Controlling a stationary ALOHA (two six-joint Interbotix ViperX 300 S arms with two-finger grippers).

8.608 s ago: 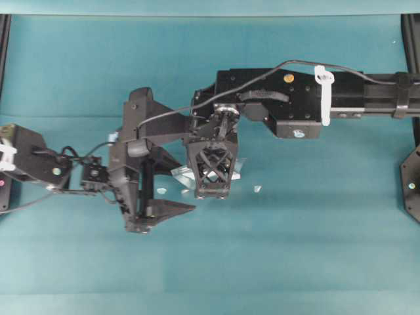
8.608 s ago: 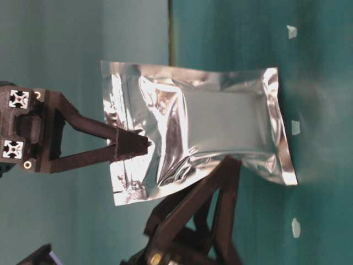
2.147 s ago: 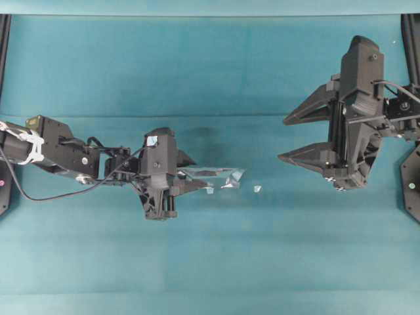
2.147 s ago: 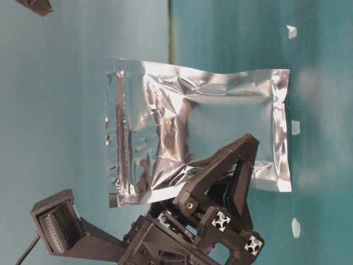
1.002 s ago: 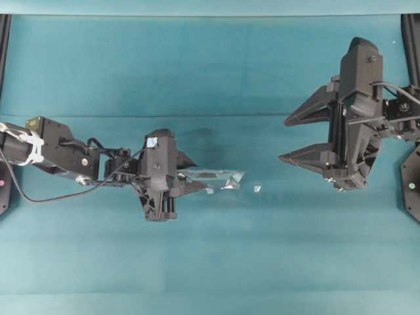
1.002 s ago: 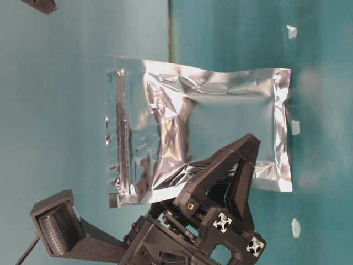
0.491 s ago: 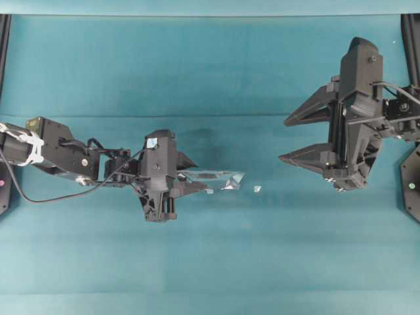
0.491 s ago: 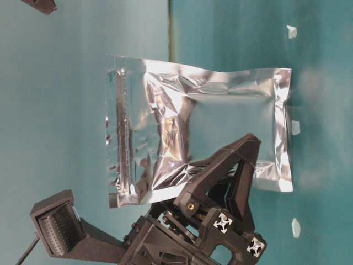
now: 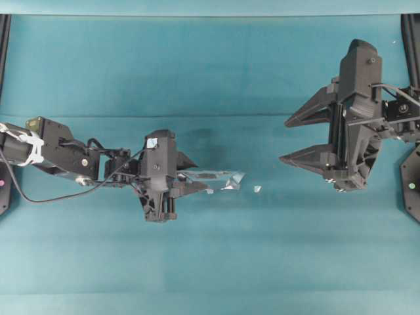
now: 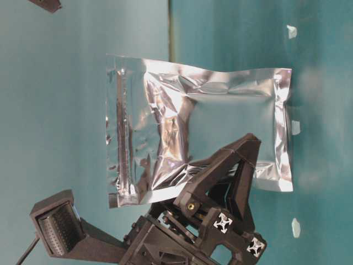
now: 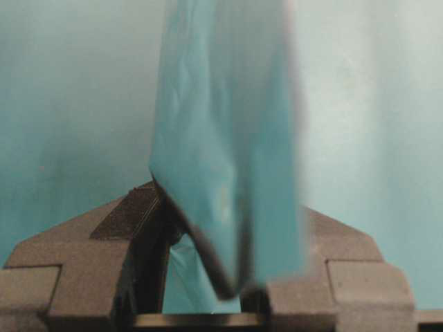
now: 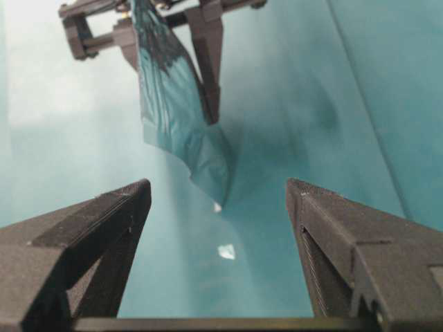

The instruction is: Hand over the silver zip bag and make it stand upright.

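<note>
Since the earliest frames the right gripper [image 9: 283, 141] has let go of the bag and pulled well away to the right side of the table, and the left arm has turned so that it alone carries the bag; over the last two seconds nothing has shifted.

Taking the bag as the landmark: the left gripper [image 9: 191, 178] is clamped on the silver zip bag [image 10: 198, 130], its jaws narrowed on the lower part of one long edge, as the left wrist view shows with the foil pinched between both fingers [image 11: 131, 228]. In the table-level view, which is turned sideways, the bag's bottom seam sits against or just above the teal table [image 9: 210, 262] and the zip strip is at the far end, so the bag looks upright. A few white specks [image 9: 257, 188] lie just beyond the bag. Farther off, the right gripper hangs with jaws spread wide and empty, facing the bag.

The handover looks done. What seems left is releasing the bag so it stands unaided.
</note>
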